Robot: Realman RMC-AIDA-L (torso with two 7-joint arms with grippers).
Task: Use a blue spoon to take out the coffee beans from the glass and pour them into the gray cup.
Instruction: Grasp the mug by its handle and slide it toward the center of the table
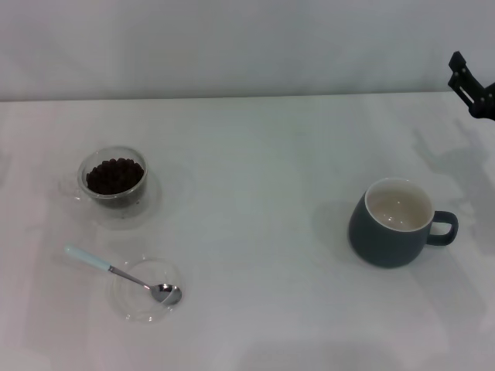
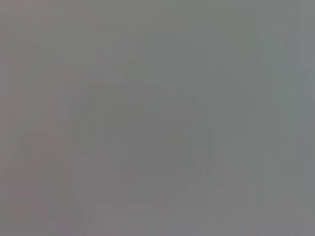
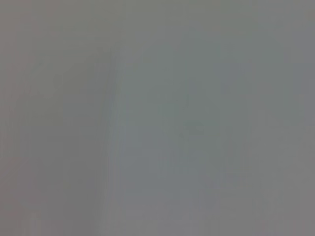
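Right end effector (image 1: 473, 86) at far right edge, blue spoon (image 1: 124, 274) diagonal, bowl nearest

Right gripper (image 1: 473, 89): only a dark piece shows at the head view's right edge, rest cut off; finger state unreadable. Left arm out of sight. Both wrist views blank grey, nothing distinguishable. Coffee beans (image 1: 114, 175) too small to count; depth in glass (image 1: 113, 180) unclear.
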